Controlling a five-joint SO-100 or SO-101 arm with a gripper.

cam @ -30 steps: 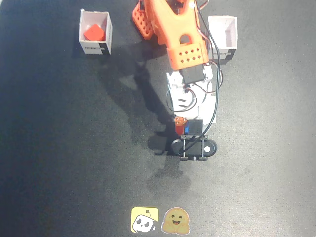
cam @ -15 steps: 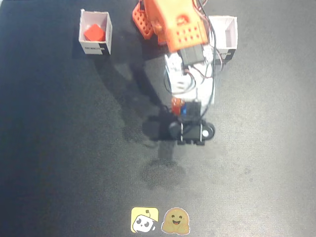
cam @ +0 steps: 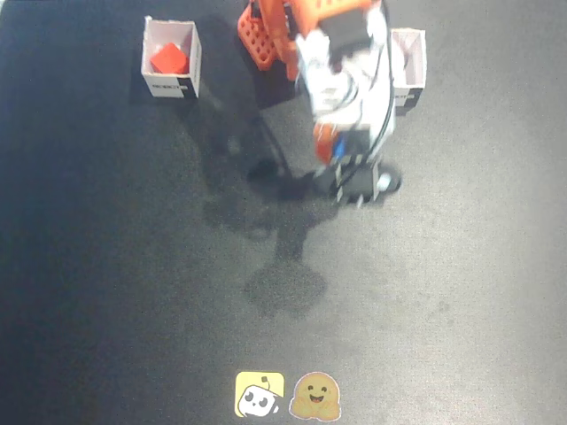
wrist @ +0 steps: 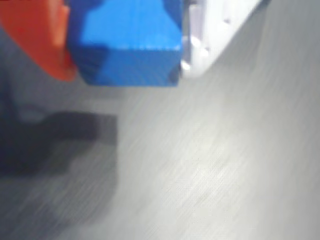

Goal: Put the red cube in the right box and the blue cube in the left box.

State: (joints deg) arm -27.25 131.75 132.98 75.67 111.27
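In the fixed view the red cube [cam: 168, 59] lies inside the white box at the view's upper left, the right box [cam: 152, 81]. The other white box, the left box [cam: 413, 64], stands at the upper right, partly hidden behind the arm. My gripper [cam: 333, 152] hangs above the dark mat just left of and below that box, shut on the blue cube [cam: 338, 150]. Up close in the wrist view, the blue cube [wrist: 130, 45] is clamped between the orange finger [wrist: 35, 40] and the white finger [wrist: 215, 30] of my gripper [wrist: 127, 70], above the mat.
The orange arm base [cam: 266, 35] sits at the top centre between the two boxes. Two stickers [cam: 288, 395] lie at the mat's bottom edge. The arm's shadow [cam: 283, 283] falls on the dark mat [cam: 106, 266] in the middle.
The arm has drawn back up the fixed view toward its base and the upper-right box, carrying the blue cube with it. The red cube and both boxes have not moved.
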